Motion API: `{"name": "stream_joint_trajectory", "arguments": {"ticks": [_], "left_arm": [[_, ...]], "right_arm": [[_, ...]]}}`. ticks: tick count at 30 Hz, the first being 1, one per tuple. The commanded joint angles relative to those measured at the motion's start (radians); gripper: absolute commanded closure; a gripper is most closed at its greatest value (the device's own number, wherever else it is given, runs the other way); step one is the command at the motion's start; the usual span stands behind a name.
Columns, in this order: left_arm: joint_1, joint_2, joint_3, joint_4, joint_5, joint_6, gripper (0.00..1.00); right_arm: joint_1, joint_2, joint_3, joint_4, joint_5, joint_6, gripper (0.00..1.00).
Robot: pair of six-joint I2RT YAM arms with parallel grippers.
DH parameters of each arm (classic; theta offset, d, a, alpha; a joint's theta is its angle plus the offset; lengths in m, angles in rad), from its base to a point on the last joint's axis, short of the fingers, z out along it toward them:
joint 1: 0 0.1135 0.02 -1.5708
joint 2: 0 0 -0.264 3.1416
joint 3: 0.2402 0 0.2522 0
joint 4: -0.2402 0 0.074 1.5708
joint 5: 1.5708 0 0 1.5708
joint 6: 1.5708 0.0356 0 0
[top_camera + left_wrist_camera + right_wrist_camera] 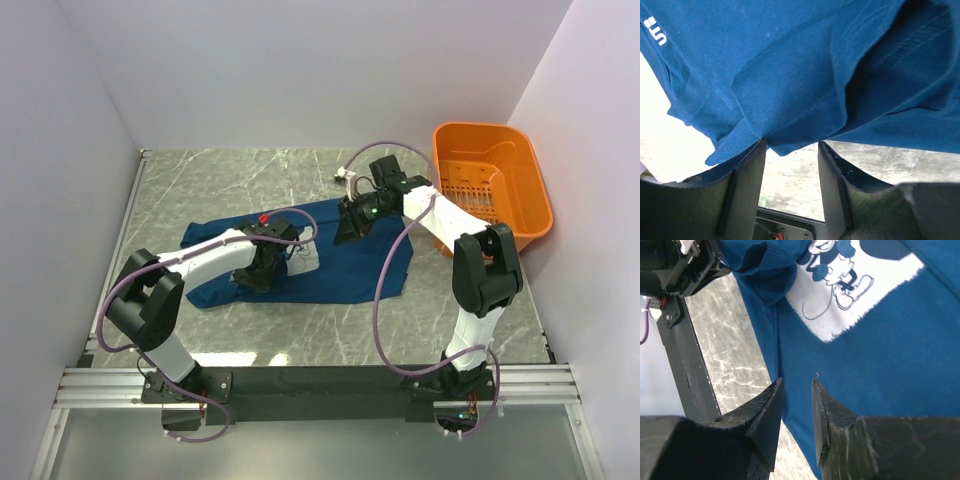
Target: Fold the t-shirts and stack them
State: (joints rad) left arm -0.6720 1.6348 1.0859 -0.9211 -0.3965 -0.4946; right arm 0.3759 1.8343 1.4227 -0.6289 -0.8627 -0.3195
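Note:
One dark teal-blue t-shirt (350,272) lies partly spread on the marble table, its pale print (306,262) showing beside my left gripper. My left gripper (262,265) is over the shirt's left part. In the left wrist view it (790,145) is open, with a folded hem of the shirt (790,75) lying at its fingertips and bare table showing between the fingers. My right gripper (350,232) is above the middle of the shirt. In the right wrist view it (796,381) is slightly open over the shirt, with the cartoon print (850,285) beyond.
An orange plastic basket (490,180) stands at the back right against the wall. White walls enclose the grey marble table (230,180). A purple cable loops from the right arm over the shirt. The left arm's wrist (685,265) shows in the right wrist view.

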Motion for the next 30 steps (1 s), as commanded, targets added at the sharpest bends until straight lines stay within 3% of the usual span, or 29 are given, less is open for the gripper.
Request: {"name": "stream_joint_trajectory", "arguments": {"ticks": [1, 12, 21, 26, 30], "left_arm": [[-0.006, 0.010, -0.007, 0.016, -0.036, -0.012, 0.49], [-0.006, 0.063, 0.012, 0.027, -0.082, 0.005, 0.55], [-0.006, 0.103, 0.002, 0.039, -0.117, -0.001, 0.53], [-0.005, 0.108, 0.003, 0.050, -0.081, 0.013, 0.45], [-0.006, 0.094, 0.008, 0.048, -0.065, 0.025, 0.46]], "right_arm": [[-0.025, -0.058, -0.010, 0.012, -0.024, -0.004, 0.63], [-0.052, -0.063, -0.013, 0.008, -0.032, 0.000, 0.64], [-0.083, -0.070, -0.019, 0.005, -0.038, 0.003, 0.64], [-0.098, -0.073, -0.021, 0.000, -0.039, 0.000, 0.64], [-0.101, -0.073, -0.022, 0.000, -0.041, 0.003, 0.64]]}}
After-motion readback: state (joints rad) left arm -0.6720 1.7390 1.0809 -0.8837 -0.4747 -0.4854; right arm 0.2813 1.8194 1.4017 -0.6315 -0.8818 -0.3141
